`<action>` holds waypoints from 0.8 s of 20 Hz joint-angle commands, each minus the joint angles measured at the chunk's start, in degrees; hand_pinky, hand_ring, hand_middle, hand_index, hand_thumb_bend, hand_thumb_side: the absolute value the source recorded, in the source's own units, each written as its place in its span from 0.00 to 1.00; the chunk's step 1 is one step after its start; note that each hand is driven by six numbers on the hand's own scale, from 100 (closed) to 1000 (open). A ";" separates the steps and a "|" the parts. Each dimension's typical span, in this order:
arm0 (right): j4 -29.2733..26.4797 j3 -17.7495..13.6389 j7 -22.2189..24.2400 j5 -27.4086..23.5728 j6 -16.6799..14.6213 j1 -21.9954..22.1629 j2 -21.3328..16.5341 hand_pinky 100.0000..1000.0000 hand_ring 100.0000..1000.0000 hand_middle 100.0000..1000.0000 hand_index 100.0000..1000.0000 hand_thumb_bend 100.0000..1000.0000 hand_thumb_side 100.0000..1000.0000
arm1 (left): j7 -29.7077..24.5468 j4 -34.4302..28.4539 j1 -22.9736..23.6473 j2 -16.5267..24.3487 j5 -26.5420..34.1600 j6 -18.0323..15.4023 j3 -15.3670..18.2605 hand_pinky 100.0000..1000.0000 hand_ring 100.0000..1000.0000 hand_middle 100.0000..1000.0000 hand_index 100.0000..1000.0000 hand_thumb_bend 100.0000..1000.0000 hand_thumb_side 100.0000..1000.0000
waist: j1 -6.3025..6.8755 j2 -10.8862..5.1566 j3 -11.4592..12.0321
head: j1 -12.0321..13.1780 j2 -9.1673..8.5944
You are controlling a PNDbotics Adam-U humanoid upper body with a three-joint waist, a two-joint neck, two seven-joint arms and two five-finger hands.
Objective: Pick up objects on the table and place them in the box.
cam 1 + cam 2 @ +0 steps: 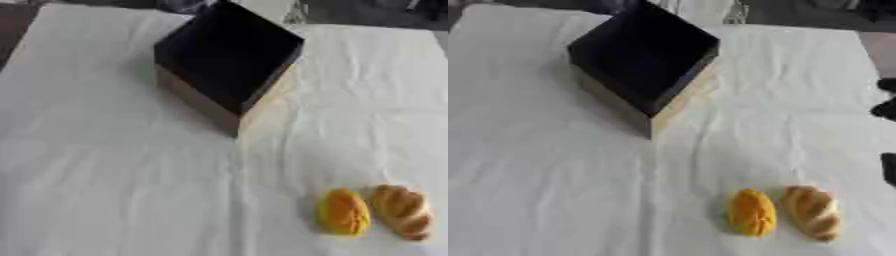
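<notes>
We are seeing one box (229,55), open and dark inside. We are counting two bread pieces nearer to us than the box and to its right: one orange-yellow oval roll (343,212) and one lighter twisted roll (402,210) just beside it.

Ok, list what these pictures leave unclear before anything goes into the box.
- Box interior: both eye views show only dark walls; contents and floor unreadable.
- Right hand: dark parts cut off by the right eye view's right edge; fingers hidden.
- Left hand: in no view.
- Orange piece beside the bread roll: too blurred to identify.
</notes>
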 commanded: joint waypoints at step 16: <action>-0.92 5.58 -3.67 10.90 0.00 -4.93 -8.89 0.84 0.90 0.73 0.83 0.00 0.16 | 0.16 -0.92 2.75 1.71 -0.63 0.59 1.25 0.83 0.78 0.76 0.90 0.30 0.44 | 1.61 -0.64 -1.24 | -3.80 0.07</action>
